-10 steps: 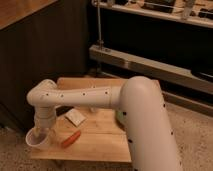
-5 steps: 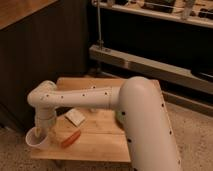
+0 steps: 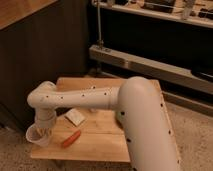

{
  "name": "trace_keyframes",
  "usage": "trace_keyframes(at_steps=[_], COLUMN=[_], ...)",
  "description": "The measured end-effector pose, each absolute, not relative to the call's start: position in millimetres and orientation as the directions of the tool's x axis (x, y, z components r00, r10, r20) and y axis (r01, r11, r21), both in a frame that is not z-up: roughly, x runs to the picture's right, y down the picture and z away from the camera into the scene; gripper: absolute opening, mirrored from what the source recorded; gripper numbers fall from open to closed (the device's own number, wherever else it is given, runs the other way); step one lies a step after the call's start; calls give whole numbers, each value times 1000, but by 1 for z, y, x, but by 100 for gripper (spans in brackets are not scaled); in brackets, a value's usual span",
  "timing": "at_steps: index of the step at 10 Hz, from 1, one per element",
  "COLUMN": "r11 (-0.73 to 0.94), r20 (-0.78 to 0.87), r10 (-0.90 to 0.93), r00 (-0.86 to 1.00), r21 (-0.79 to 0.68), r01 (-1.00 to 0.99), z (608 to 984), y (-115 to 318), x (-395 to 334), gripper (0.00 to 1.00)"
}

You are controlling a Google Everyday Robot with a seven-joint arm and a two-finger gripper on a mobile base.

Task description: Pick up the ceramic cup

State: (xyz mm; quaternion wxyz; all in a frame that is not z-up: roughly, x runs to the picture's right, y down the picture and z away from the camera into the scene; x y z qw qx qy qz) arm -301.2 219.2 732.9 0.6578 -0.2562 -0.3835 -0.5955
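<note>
The ceramic cup point(image 3: 36, 136) is small, white and tapered. It is at the front left corner of the wooden table point(image 3: 107, 140), partly past the table's left edge. My gripper point(image 3: 44, 129) points steeply down from the white wrist and sits right over the cup. The wrist hides part of the cup. I cannot tell whether the cup rests on the table or hangs just above it.
An orange sausage-shaped thing point(image 3: 70, 139) lies just right of the cup. A flat white card point(image 3: 75, 117) lies behind it. My thick white arm point(image 3: 145, 125) crosses the table's right half. A dark cabinet wall point(image 3: 30, 55) stands to the left, and a metal shelf rail point(image 3: 150, 65) runs behind.
</note>
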Motion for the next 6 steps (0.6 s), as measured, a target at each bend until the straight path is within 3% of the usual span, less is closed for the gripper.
trace_keyframes(at_steps=[2,6], r11=[147,130], r20=[806,798], r10=[-592,-603], r00=[-13,-26], r21=[124,130], r01=[981,983], z=[725,687], y=[212,179], x=[-296,-290], gripper=[8,5])
